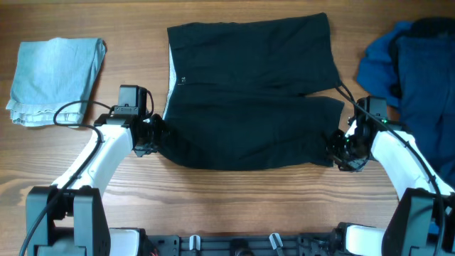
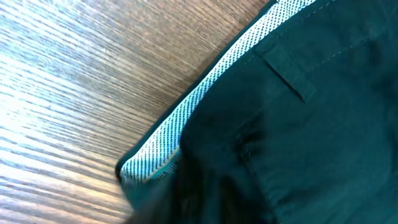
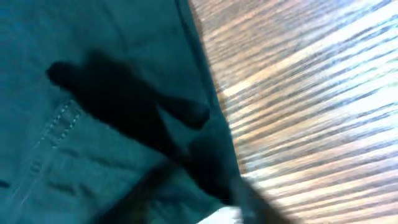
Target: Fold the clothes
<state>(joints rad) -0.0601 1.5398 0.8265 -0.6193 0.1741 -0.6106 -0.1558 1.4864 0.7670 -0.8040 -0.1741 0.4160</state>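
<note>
The black shorts lie spread on the wooden table, waistband to the left with its whitish lining showing, legs to the right. My left gripper is slightly open at the near waistband corner. My right gripper is half open at the hem corner of the near leg. The near edge lies between both grippers. The wrist views show fabric filling the jaws; the fingertips are hidden by cloth.
A pale blue folded cloth lies at the far left. A deep blue rumpled garment heap sits at the right edge. Bare wooden table lies in front of the shorts.
</note>
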